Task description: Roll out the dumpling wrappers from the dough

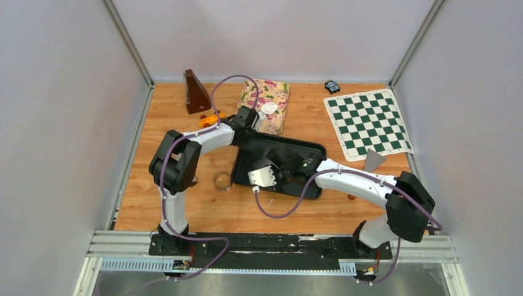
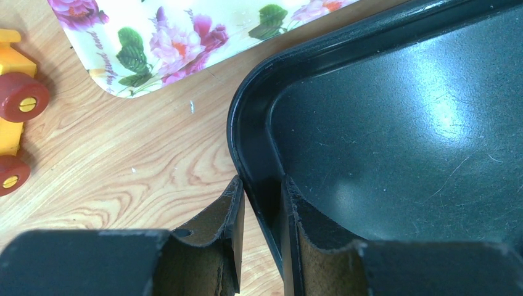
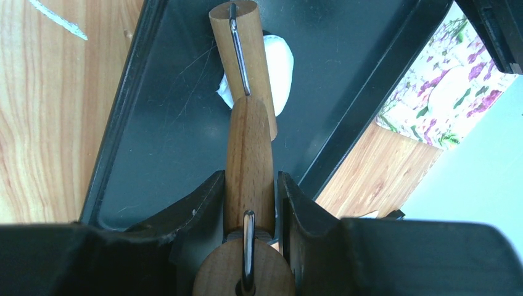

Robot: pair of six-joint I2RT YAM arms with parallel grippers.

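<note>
A black tray (image 1: 311,151) lies mid-table. My left gripper (image 2: 262,203) is shut on its rim (image 2: 247,117) near a corner, one finger outside and one inside; from above it sits at that far left corner (image 1: 245,132). My right gripper (image 3: 250,179) is shut on the handle of a wooden roller (image 3: 248,148). The roller's far barrel (image 3: 242,55) rests on a white lump of dough (image 3: 280,68) inside the tray. Round white dumpling wrappers (image 1: 269,108) lie on a floral tray (image 1: 274,92), also seen in the right wrist view (image 3: 449,86).
A clear ring cutter (image 1: 222,180) stands left of the black tray. An orange toy (image 1: 211,118) and a brown metronome (image 1: 196,92) are at the back left. A chessboard (image 1: 368,123), a grey wedge (image 1: 373,161) and a small dark object (image 1: 332,86) lie right.
</note>
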